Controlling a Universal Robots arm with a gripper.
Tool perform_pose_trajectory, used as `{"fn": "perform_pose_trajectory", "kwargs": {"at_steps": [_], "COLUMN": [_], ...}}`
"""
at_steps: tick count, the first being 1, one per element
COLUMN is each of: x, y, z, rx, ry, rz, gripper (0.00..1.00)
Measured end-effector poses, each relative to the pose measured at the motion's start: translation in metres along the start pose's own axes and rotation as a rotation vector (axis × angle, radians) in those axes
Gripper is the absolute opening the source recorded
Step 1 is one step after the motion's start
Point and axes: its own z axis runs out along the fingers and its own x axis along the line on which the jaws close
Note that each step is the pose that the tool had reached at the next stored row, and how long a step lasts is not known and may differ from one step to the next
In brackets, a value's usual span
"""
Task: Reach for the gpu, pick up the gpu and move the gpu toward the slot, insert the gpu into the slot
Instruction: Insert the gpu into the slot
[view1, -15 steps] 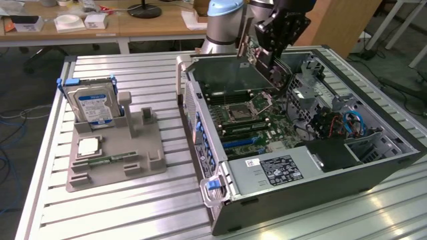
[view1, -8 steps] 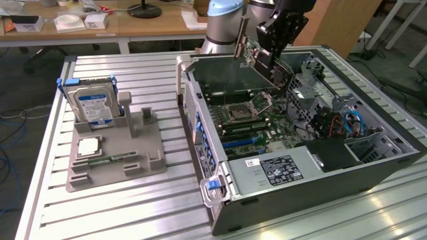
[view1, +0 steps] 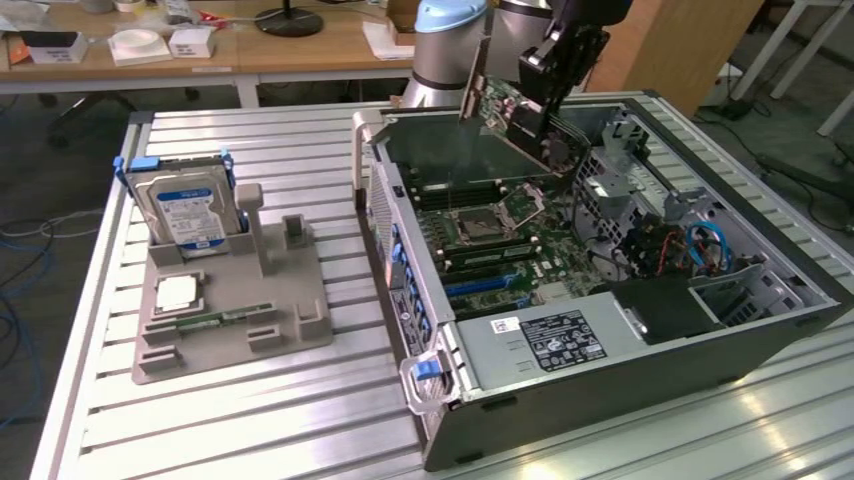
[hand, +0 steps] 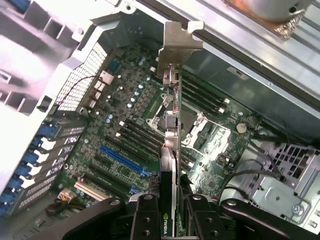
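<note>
Tool (hand: 169, 212) fingers are clamped partway along the gpu (hand: 170, 132), which hangs tilted in the air above the open computer case (view1: 627, 375). The card's grey metal bracket (hand: 179, 42) is at the end farthest from the tool. Beneath the tool lies the motherboard (hand: 220, 140) with its blue slot (hand: 122, 159), clear of the card. Well away from the tool, a hard drive (view1: 187, 210) stands upright in a grey tray (view1: 240, 335) on the slatted surface (view1: 267, 420).
</note>
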Motion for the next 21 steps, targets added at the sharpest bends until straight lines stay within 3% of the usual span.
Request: {"fn": "perform_pose_trajectory", "kwargs": {"at_steps": [21], "x": [0.0001], "y": [-0.0001], "z": [0.0006], "rx": [-0.0003], "ry": [0.0105], "rz": [-0.28], "gripper": [0.26]}}
